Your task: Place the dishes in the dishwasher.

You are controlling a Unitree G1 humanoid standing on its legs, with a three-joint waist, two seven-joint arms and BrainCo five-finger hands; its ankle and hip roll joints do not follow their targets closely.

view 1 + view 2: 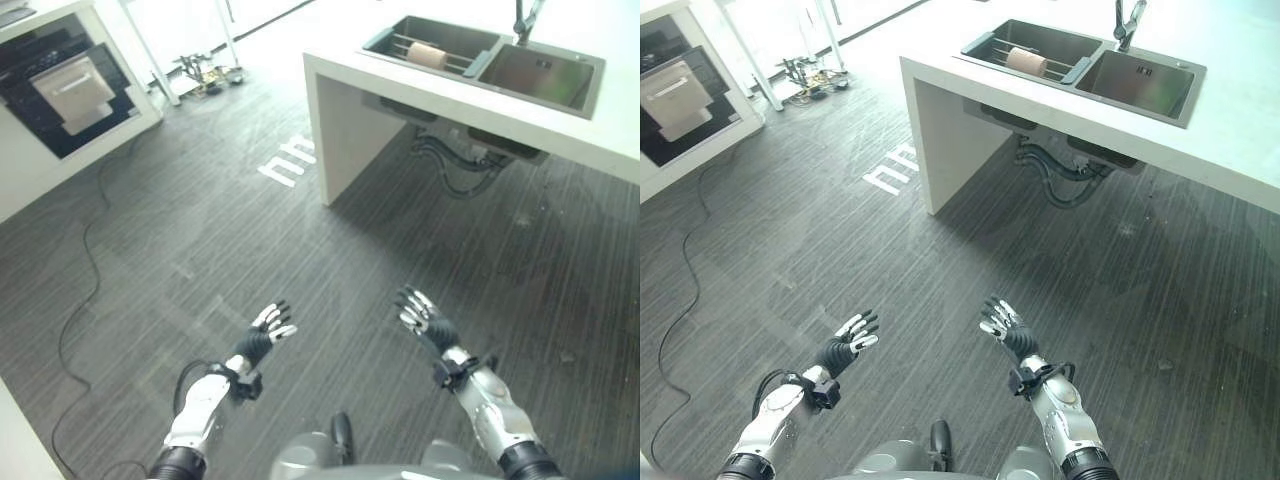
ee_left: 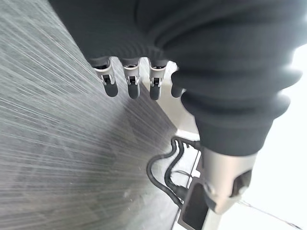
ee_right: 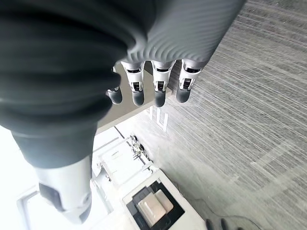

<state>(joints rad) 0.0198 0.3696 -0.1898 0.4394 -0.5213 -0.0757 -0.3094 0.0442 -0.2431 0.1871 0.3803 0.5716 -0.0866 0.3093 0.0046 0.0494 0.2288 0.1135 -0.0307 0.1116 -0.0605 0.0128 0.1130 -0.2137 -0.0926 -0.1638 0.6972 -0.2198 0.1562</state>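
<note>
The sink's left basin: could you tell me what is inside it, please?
A beige cup lies on its side on a wire rack across the left basin. The basin floor under the rack is mostly hidden.

The floor (image 1: pixel 250 230) is dark grey with fine pale streaks and a white striped mark (image 1: pixel 288 160). The counter (image 1: pixel 345 110) is white, its double sink (image 1: pixel 540 75) steel grey. A tan cylinder (image 1: pixel 428 55) lies on the sink's rack. At far left, the dishwasher (image 1: pixel 65 90) is black with a pale towel hung on its front.
</note>
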